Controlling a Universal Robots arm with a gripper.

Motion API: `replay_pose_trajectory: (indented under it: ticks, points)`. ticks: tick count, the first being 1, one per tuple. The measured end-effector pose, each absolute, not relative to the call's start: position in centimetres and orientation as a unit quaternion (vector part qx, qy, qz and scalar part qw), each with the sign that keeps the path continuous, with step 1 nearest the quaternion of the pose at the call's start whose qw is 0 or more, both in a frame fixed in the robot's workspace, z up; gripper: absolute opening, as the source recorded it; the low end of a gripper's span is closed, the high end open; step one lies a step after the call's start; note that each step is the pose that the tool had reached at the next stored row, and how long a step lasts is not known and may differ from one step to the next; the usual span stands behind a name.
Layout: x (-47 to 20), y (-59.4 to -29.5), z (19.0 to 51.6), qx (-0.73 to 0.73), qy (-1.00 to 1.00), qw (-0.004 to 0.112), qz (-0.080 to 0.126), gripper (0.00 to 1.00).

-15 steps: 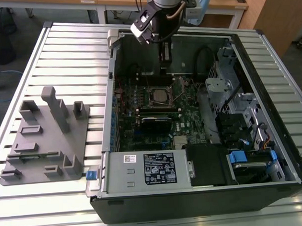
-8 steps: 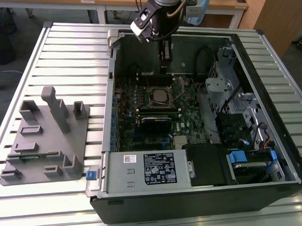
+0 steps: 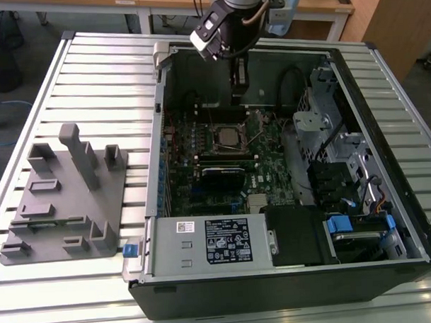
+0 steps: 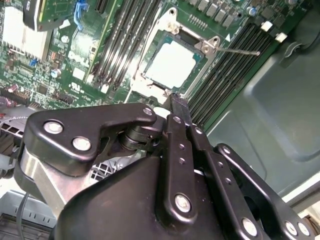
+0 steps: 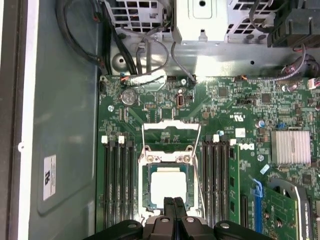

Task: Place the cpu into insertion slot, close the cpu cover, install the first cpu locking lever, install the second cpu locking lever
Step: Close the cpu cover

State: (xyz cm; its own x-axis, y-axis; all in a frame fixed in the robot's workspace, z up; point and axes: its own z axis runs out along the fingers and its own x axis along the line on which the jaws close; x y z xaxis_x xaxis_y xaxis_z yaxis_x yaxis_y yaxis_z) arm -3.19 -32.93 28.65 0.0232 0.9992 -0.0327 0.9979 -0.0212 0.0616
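The cpu (image 5: 167,186) lies flat in the insertion slot (image 5: 146,192), its pale metal top showing in both wrist views (image 4: 170,62). In the exterior view the slot (image 3: 227,138) sits mid-board inside the open computer case. The cpu cover (image 5: 170,131) looks swung open, standing back from the slot's far side. A thin lever wire (image 4: 240,50) juts out beside the slot. My gripper (image 5: 174,201) hangs just above the cpu's near edge. It is shut, its two black fingers (image 4: 176,102) pressed together with nothing between them. The exterior view shows the gripper (image 3: 239,86) over the case's rear part.
Black memory slots (image 5: 117,185) flank the socket on both sides (image 5: 217,180). A finned heat sink (image 5: 290,147) and an expansion card (image 3: 223,177) lie nearby. The case holds a power supply (image 3: 204,243), drive cages (image 3: 328,129) and cables. A grey fixture (image 3: 68,202) stands on the slatted table.
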Motion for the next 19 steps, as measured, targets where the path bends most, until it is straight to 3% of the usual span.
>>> replay_pose_trajectory:
  ticks: [19]
  points:
    - [-2.54,-32.93,28.64,0.714,0.699,0.033,0.01,0.11]
